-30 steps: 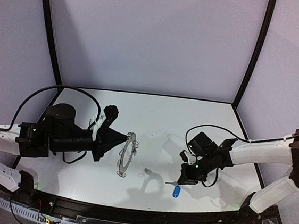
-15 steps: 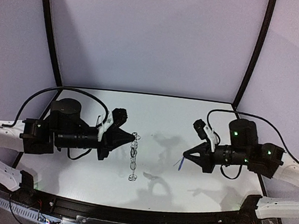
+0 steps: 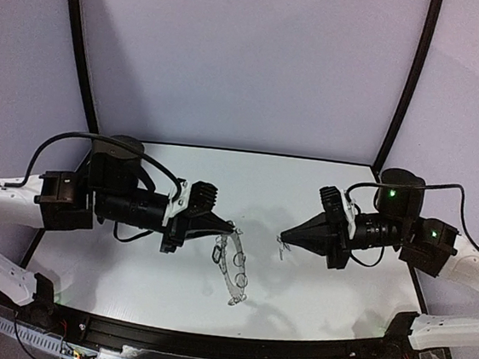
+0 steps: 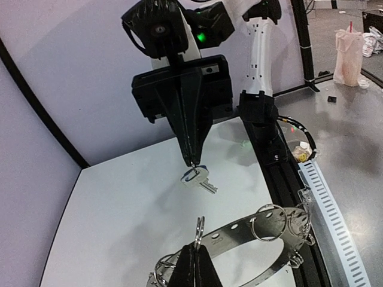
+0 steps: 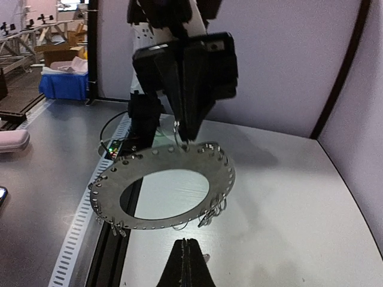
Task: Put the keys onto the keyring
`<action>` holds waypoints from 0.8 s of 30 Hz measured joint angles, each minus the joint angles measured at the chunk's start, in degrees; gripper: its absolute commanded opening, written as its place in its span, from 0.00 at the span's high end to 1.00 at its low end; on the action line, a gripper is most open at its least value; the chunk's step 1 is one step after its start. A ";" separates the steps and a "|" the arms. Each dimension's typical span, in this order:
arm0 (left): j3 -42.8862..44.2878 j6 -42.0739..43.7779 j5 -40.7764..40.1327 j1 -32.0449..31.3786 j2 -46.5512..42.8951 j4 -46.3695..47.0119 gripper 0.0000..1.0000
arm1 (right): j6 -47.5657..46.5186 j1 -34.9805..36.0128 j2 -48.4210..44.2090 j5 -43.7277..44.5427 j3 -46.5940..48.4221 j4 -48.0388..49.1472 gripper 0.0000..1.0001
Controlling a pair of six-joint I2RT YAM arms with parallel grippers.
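Table (image 3: 324,188): white top with black edging and pale walls behind; both arms reach in over it from the sides.
Left arm (image 3: 125,206): stretched level towards the middle, its tip pointing at the other arm.
Right arm (image 3: 388,229): level too, mirroring it, with a green light on its body.
Keyring (image 5: 222,179): a big flat grey metal ring with a wide hole and small holes all round its rim. It hangs tilted in the air above the table, below the left claw's tip.
Left claw (image 3: 233,228): clenched on the keyring's rim, just where one wire loop (image 4: 199,226) stands up between the fingertips. I cannot tell whether it pinches the plate or only the loop.
Right claw (image 3: 283,237): clenched, with a small silver key (image 4: 195,177) pinched by its head so the blade dangles down and away.
Gap: the two claw tips face each other, near but apart. The key hangs beside the keyring without touching it.
Other loops: several thin ones dangle from the ring's far edge.
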 measured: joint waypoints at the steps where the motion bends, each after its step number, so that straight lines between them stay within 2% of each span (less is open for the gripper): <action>1: 0.36 0.45 0.58 0.00 0.28 -0.61 0.99 | -0.84 0.10 0.62 -1.32 0.57 0.26 1.00; 14: 4.00 1.69 2.96 0.00 5.22 -6.41 0.99 | -9.49 0.93 10.09 -10.30 9.56 -1.29 1.00; 24: 4.08 -0.78 2.97 0.02 5.53 -4.63 0.99 | -13.46 1.05 14.41 -12.56 10.80 -4.21 1.00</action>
